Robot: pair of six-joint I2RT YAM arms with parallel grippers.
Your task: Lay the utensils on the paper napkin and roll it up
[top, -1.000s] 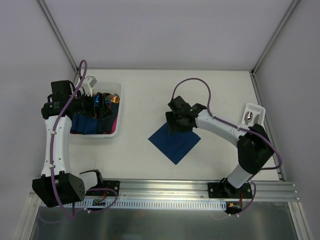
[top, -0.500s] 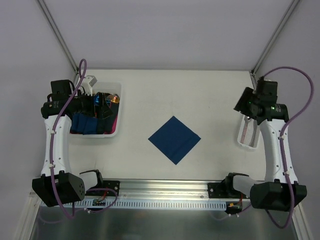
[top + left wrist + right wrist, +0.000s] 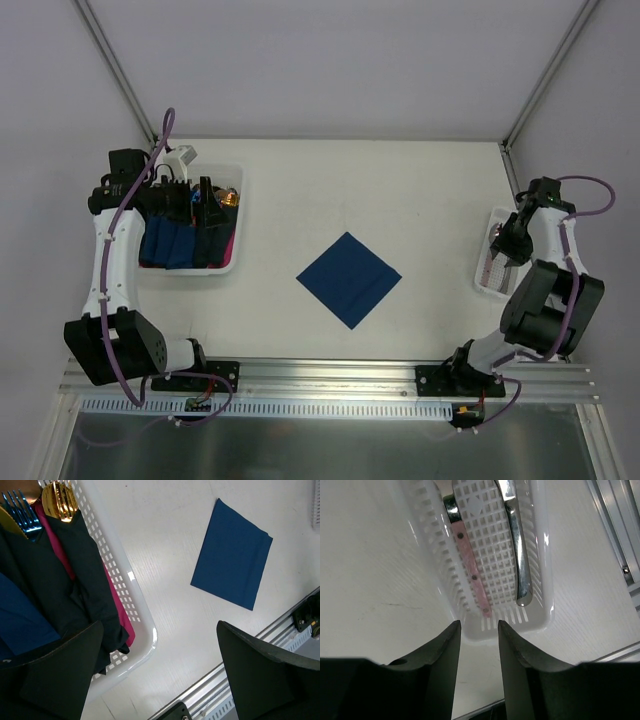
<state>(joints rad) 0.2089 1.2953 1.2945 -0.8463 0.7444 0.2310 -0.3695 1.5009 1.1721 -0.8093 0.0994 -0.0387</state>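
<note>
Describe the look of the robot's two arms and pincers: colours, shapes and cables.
The left arm and right arm match: white tubular links joined by bulky black joint housings, with a purple cable looping along each. The left pincer and right pincer each carry two matte black, wedge-shaped fingers.

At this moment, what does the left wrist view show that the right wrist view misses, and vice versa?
Only the left wrist view: the dark navy blue square paper napkin lying flat on the table, and a white perforated plastic basket holding dark wrapped bundles and a gold spoon head.
Only the right wrist view: a narrow white perforated tray holding a silver metal utensil and a pink-handled utensil.
Both: the white tabletop and the aluminium rail along its edge.
</note>
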